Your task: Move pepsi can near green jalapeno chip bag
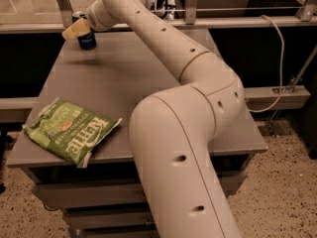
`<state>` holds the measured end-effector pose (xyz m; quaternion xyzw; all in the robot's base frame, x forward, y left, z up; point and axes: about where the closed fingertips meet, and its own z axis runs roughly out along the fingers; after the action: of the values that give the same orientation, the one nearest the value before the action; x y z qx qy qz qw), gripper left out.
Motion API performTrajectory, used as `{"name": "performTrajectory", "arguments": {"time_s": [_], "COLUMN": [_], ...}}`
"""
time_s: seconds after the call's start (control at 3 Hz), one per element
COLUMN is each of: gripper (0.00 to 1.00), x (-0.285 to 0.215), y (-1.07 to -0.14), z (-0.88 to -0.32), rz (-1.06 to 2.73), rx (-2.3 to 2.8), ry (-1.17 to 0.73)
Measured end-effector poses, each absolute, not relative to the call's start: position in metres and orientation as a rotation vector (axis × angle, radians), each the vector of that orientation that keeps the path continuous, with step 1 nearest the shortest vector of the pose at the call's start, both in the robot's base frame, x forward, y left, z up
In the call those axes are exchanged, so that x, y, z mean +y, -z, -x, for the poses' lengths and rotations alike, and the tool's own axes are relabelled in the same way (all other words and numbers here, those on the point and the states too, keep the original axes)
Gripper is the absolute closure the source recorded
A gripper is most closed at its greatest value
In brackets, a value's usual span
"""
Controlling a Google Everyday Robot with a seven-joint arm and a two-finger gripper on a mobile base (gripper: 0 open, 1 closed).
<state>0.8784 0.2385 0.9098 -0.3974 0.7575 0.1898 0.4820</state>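
The pepsi can (87, 39), dark blue, is at the far left of the grey table (148, 78), just behind the tan fingers (74, 31) of my gripper (80, 29). The can stands on the tabletop. The gripper is open. The green jalapeno chip bag (71, 131) lies flat at the table's near left corner, well apart from the can. My white arm reaches from the lower right across the table to the far left.
A metal rail (198, 21) and posts run along the table's far edge. A cable (277, 48) hangs at the right. The table's left edge is close to both can and bag. Drawers sit under the tabletop.
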Motion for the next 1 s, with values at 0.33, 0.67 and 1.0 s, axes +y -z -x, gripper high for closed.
{"name": "performTrajectory", "arguments": {"time_s": [0.33, 0.67, 1.0], "gripper": [0.00, 0.00, 0.17], "x": [0.243, 0.242, 0.242], "y": [-0.904, -0.900, -0.899], "z": [-0.884, -0.892, -0.900], "rz": [0.964, 0.951, 0.942], "rx": [1.855, 1.860, 1.854], "ry": [-0.471, -0.456, -0.445]}}
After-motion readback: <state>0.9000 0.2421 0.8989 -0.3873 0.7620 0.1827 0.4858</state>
